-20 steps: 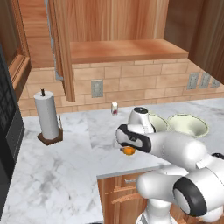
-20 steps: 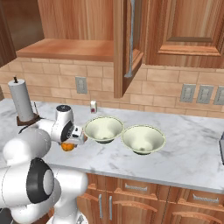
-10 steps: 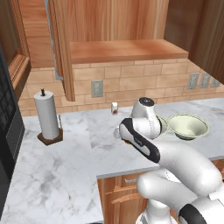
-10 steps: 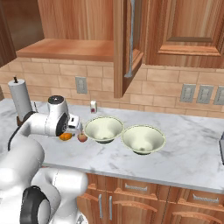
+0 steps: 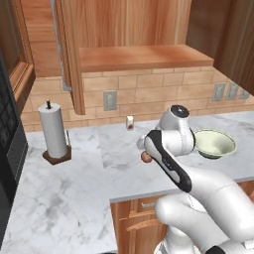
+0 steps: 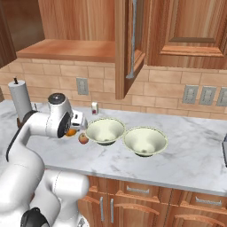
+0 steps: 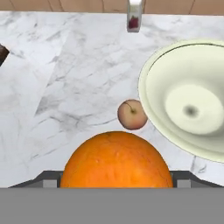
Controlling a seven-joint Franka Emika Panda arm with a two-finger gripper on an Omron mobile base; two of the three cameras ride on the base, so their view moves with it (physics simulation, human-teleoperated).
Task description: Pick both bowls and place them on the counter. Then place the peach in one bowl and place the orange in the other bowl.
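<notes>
A white marble surface [image 6: 190, 155] runs under wooden wall cabinets and a brick backsplash. At the far left a paper towel roll [image 5: 53, 131] stands upright on a dark base, well apart from the fruit. Nearer the middle, against the wall, is a small white shaker [image 6: 94, 108]. The robot arm [image 5: 174, 166] bends over the surface, and its claw [image 6: 72, 129] hangs low just left of the bowls. In the right base view the orange [image 6: 70, 131] shows partly behind the arm's wrist, right at the claw. In the hand view the orange [image 7: 116, 161] sits large at the bottom edge, directly in front of the claw, whose jaws are closed on it and hold it off the surface. The peach [image 6: 83, 138] rests on the surface just beside the rim of the left bowl [image 6: 105, 131]. The right bowl [image 6: 145, 141] sits next to it, rims almost touching. Both bowls stand upright on the surface with nothing inside them.
</notes>
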